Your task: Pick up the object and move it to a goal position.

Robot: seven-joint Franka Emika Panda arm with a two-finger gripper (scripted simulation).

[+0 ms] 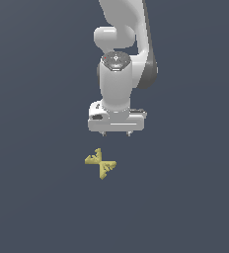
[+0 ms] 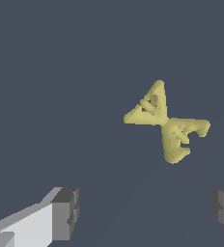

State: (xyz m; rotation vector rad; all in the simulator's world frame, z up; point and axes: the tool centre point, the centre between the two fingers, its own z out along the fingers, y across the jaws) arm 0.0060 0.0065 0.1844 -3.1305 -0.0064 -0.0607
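The object is a small mustard-yellow X-shaped piece with jagged arms. It lies flat on the dark grey floor, below and slightly to the exterior view's left of my white gripper. The gripper points straight down, apart from the object and not touching it. Its short fingertips stand well apart, so it is open and empty. In the wrist view the object lies ahead of the two grey finger pads, which are spread wide, and it is not between them.
The floor is a plain dark grey surface with no other objects, edges or goal marker showing. The white arm rises above the gripper.
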